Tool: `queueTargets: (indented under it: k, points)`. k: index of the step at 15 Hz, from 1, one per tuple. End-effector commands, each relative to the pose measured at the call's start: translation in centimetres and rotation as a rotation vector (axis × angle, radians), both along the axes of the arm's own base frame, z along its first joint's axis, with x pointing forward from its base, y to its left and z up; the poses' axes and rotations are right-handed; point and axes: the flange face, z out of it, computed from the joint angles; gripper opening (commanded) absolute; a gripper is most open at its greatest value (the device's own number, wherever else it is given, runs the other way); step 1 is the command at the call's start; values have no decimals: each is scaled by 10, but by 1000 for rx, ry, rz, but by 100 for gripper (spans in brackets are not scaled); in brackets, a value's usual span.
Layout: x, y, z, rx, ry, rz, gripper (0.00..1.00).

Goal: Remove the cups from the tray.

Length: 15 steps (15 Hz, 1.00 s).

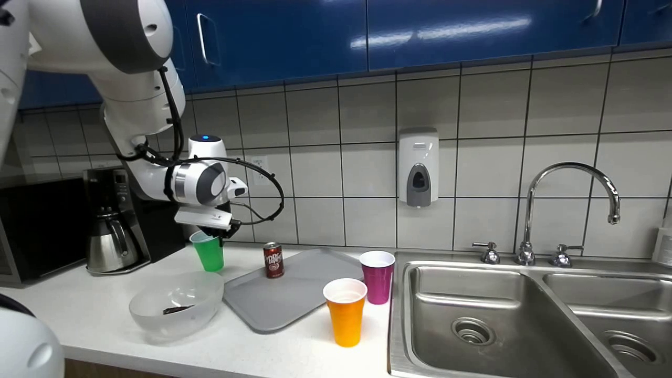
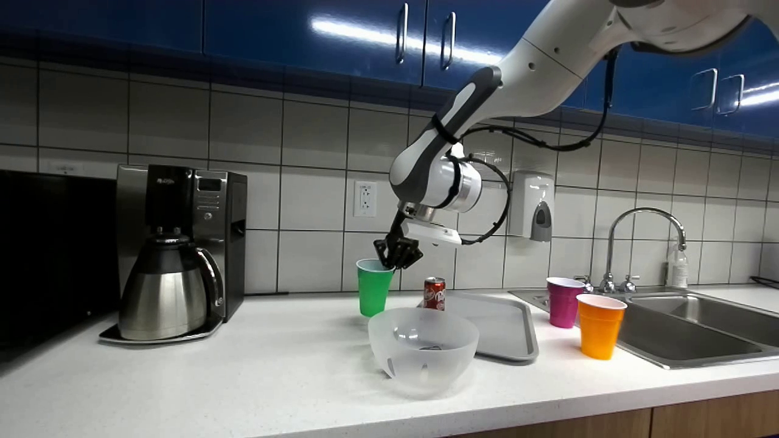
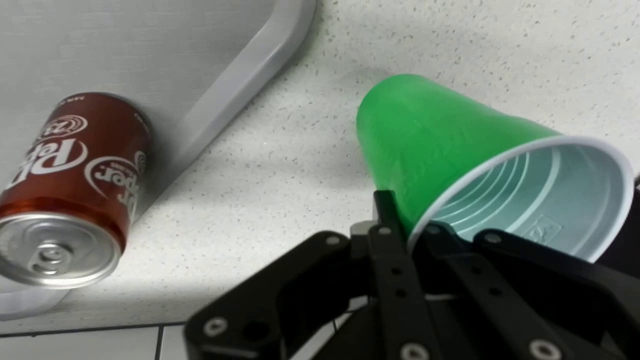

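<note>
The green cup (image 1: 209,256) is just off the tray's side nearest the coffee maker, slightly tilted; it also shows in the wrist view (image 3: 440,125). My gripper (image 3: 407,230) is shut on its wall at the rim, one finger outside and one inside. I cannot tell whether its base touches the counter. The grey tray (image 1: 310,286) lies flat on the counter with no cup on it. The orange cup (image 1: 346,320) and the purple cup (image 1: 377,283) stand upright on the counter between tray and sink. Both also show in an exterior view, orange (image 2: 599,331) and purple (image 2: 563,304).
A soda can (image 1: 273,261) stands on the tray near the green cup. A clear bowl (image 2: 420,365) with a small dark object inside stands before the tray. The steel sink (image 1: 401,315) is beyond the cups. A coffee maker (image 2: 170,286) and the tiled wall bound the space.
</note>
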Motion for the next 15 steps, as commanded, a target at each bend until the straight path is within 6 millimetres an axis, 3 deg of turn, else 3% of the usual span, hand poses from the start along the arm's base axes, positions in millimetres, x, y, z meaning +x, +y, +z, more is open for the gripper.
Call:
queueTargets:
  k: [1, 15]
  points:
    - [9, 4, 4, -26, 34, -8, 1]
    - [13, 5, 7, -75, 79, 20, 1]
